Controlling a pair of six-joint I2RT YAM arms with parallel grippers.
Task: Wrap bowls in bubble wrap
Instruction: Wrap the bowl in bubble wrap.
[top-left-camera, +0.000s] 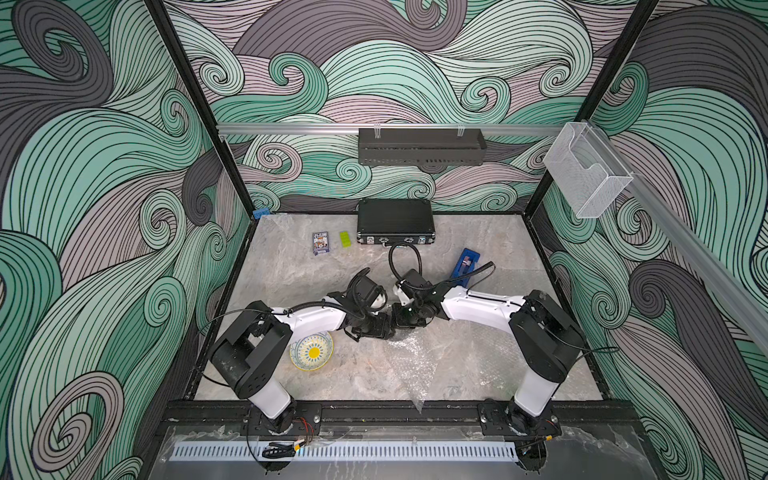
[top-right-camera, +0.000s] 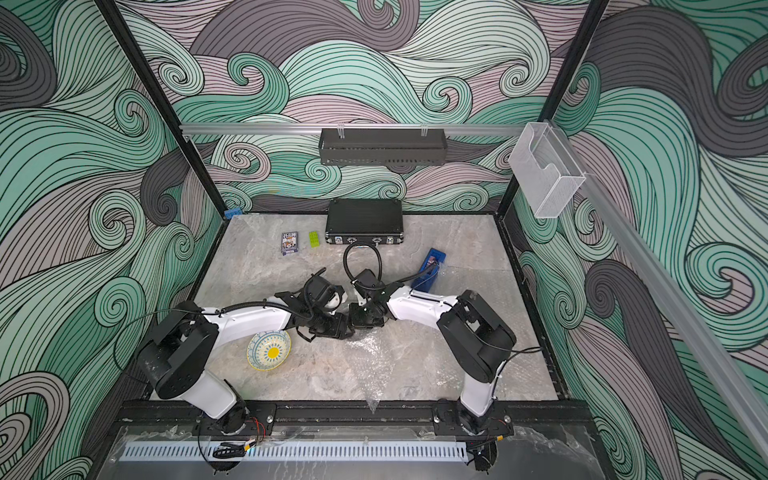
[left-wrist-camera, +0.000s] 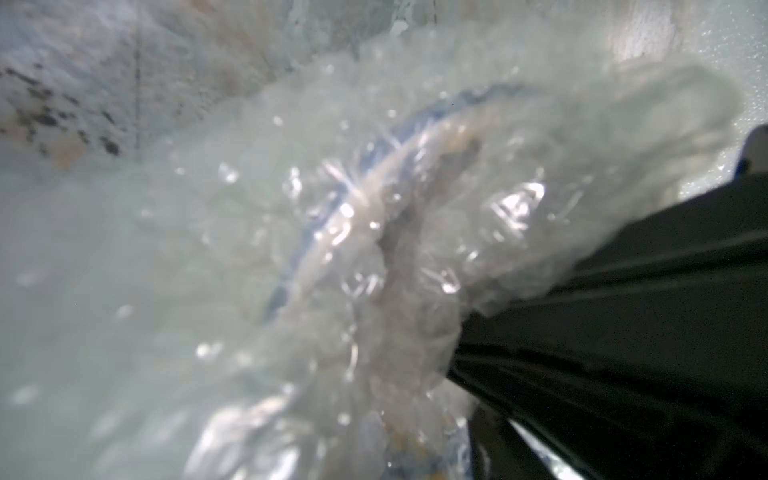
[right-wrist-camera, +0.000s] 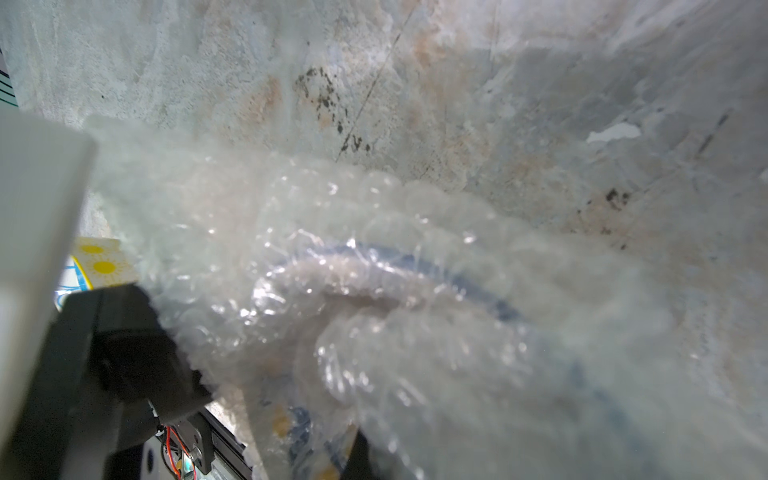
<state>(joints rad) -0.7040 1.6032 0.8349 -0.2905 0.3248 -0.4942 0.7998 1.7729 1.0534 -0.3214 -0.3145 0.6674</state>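
Observation:
The darker blue bowl (left-wrist-camera: 291, 266) (right-wrist-camera: 415, 259) sits under crinkled bubble wrap (left-wrist-camera: 199, 291) (right-wrist-camera: 457, 353); its blue rim and part of its pattern show through. In both top views the two grippers hide it. The left gripper (top-left-camera: 387, 327) and right gripper (top-left-camera: 402, 320) meet tip to tip over it at the table's middle. Wrap covers the left jaws, which are partly open. The wrap bunches into the right jaws, which are shut on it. More bubble wrap (top-left-camera: 415, 359) (top-right-camera: 370, 365) lies flat toward the front edge. The cream bowl (top-left-camera: 311, 352) (top-right-camera: 269, 350) stands bare under the left arm.
At the back lie a black case (top-left-camera: 395, 221), a card box (top-left-camera: 320, 242) and a green brick (top-left-camera: 345, 240). A blue object (top-left-camera: 466, 266) lies behind the right arm. A black basket (top-left-camera: 422, 146) and a clear holder (top-left-camera: 586, 174) hang on the rails.

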